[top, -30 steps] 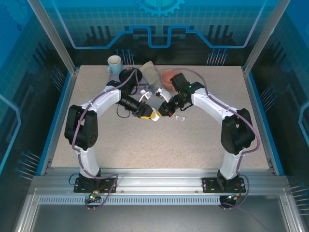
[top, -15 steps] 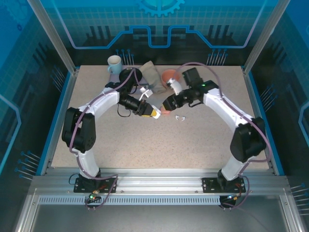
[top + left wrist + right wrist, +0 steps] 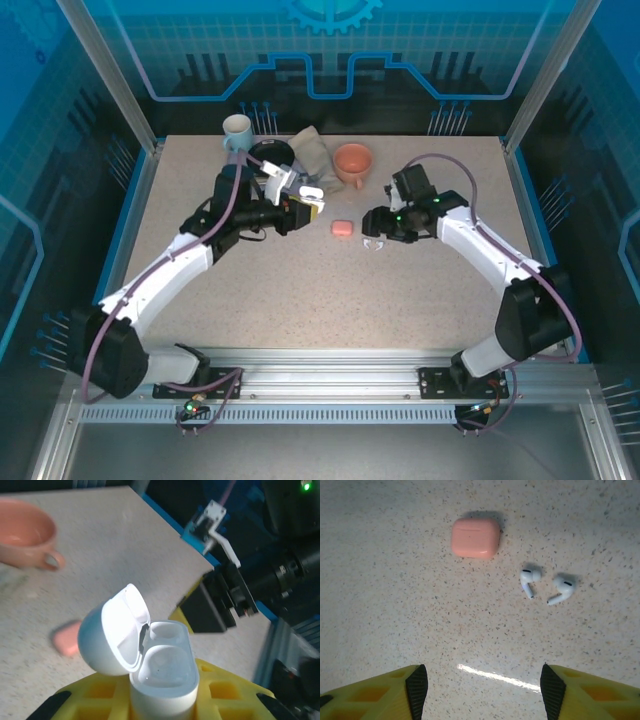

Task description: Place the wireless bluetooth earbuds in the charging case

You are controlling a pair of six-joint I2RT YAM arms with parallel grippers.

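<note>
White earbuds [image 3: 530, 576] lay side by side on the table [image 3: 395, 605], about its middle, close together but not touching. My right pincer [image 3: 484, 692] hung over them with its fingers spread wide above bare speckled tabletop. Through its wrist camera the pair sat ahead of the fingertips, off toward one finger's side. From above, that pincer hovered just beside the pair, on the side toward the table's far edge.

The pink case [image 3: 475, 537], lid shut, lay flat near the pair on the side toward the table's left edge. It was apart from them and farther ahead of my right fingers.

My left pincer [image 3: 162, 702] was clamped on the white charging case [image 3: 165, 672], held up off the table, left of the middle and toward the far edge. Its lid [image 3: 117, 637] stood swung open and the two wells faced outward. That case was well apart from the white earbuds, with the pink case lying on the table between the two.

Along the far edge stood a pink cup [image 3: 351, 160] near the middle and a beige cloth [image 3: 310, 150] to its left. A light blue mug [image 3: 237, 130] stood toward the far left corner. All of these were well behind the pair.
</note>
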